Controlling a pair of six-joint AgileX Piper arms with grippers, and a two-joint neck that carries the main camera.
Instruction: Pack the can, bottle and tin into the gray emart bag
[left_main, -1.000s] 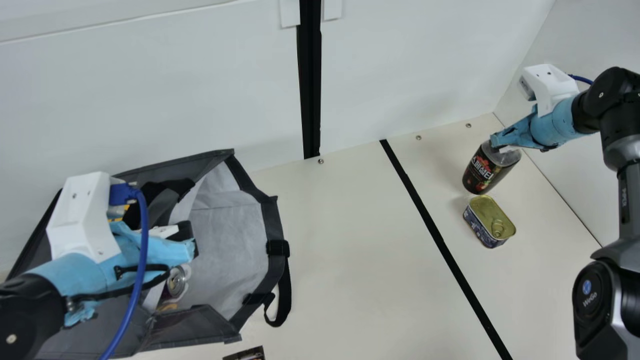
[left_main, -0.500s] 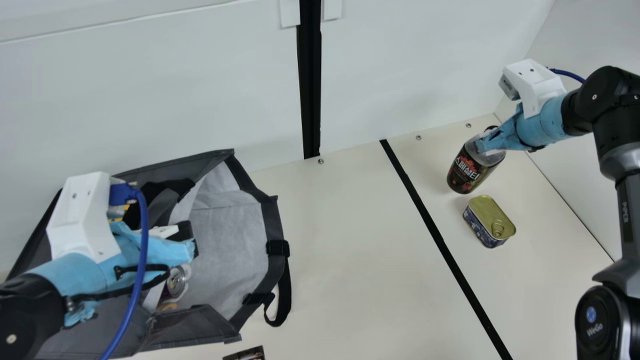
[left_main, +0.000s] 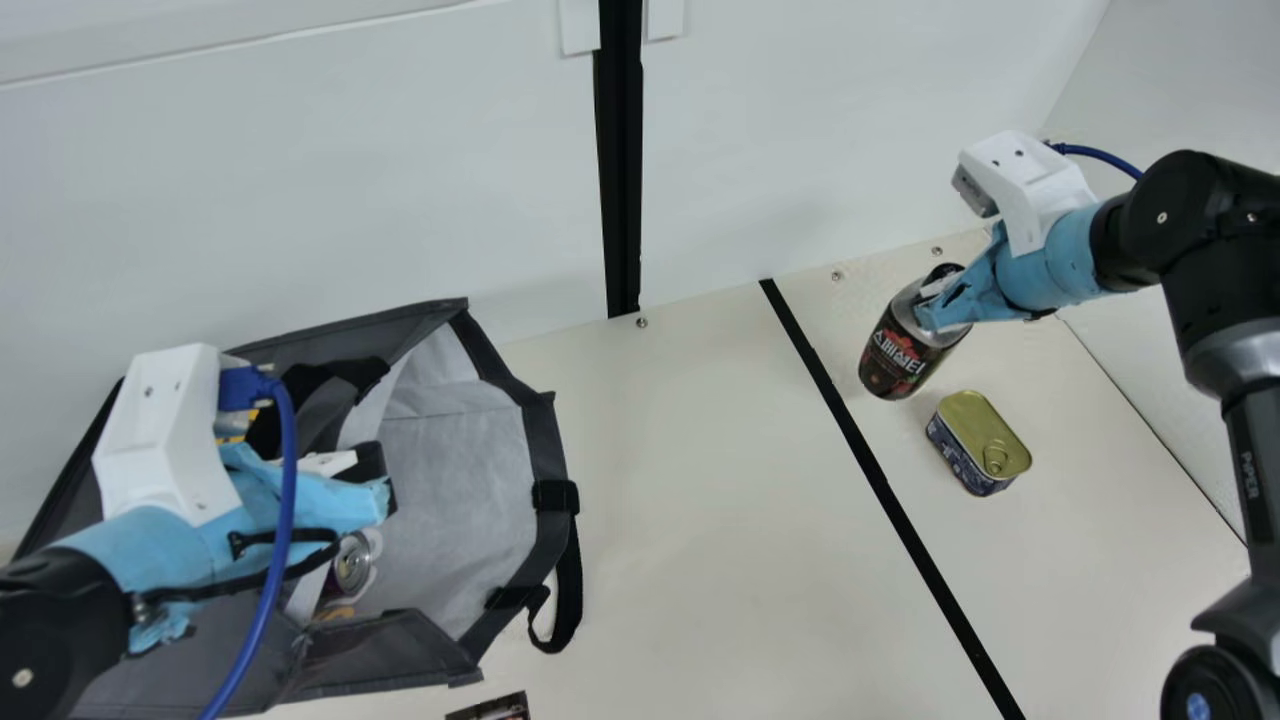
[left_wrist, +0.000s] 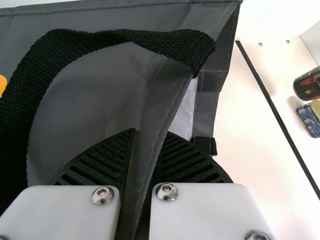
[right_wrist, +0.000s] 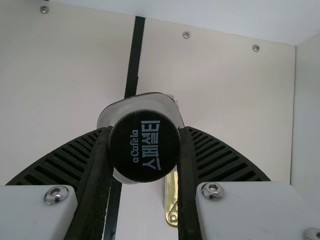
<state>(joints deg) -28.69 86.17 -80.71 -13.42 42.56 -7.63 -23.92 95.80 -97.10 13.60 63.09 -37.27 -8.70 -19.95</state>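
Note:
The gray bag (left_main: 450, 490) lies open at the table's left, a can (left_main: 350, 565) inside it. My left gripper (left_main: 375, 500) is at the bag's opening; in the left wrist view that gripper (left_wrist: 142, 170) is shut on the bag's gray edge (left_wrist: 165, 100). My right gripper (left_main: 935, 305) is at the upper part of the dark bottle (left_main: 900, 350), which hangs tilted beyond the tin (left_main: 978, 445). From the right wrist, the gripper (right_wrist: 145, 155) is shut on the bottle around its black cap (right_wrist: 144, 145). The gold-topped tin (right_wrist: 171, 200) shows below the bottle.
A black strip (left_main: 880, 480) runs across the table between bag and tin. A bag strap (left_main: 568, 590) hangs out on the bag's right side. A small dark printed item (left_main: 490, 708) lies at the front edge of the main view. Walls stand behind and at the right.
My right gripper has carried the bottle leftward, toward the black strip and away from the right wall. The left arm, the bag and the tin have kept still.

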